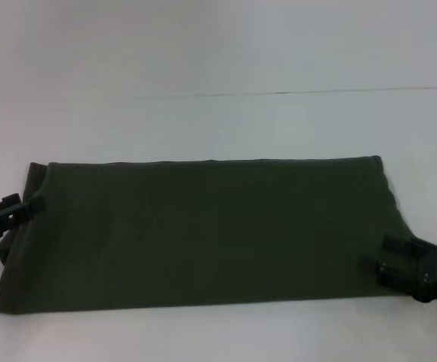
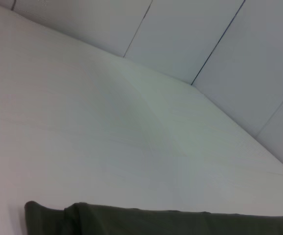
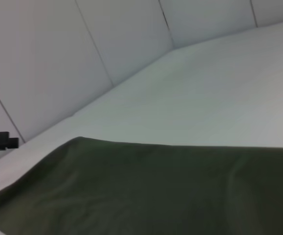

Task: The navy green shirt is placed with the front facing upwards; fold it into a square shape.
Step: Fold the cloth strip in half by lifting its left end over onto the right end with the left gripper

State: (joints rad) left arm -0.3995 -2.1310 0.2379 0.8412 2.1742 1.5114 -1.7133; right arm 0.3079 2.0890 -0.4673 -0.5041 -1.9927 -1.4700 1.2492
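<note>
Two grippers at the ends of the navy green shirt (image 1: 203,234) from the head camera: shirt lying flat on the white table (image 1: 218,121) as a long folded band, plain side up; left gripper (image 1: 31,205) at the band's left edge, fingers above the cloth, part open; right gripper (image 1: 388,256) on the near right corner, fingers over the fabric, likewise open. Left wrist camera: only the shirt's (image 2: 156,223) folded edge on the table (image 2: 107,137), panelled wall (image 2: 205,39) behind, no fingers visible. Right wrist camera: shirt (image 3: 156,191) spread smooth in the foreground, table (image 3: 205,98) beyond, left gripper (image 3: 2,141) far off at the wall side.
</note>
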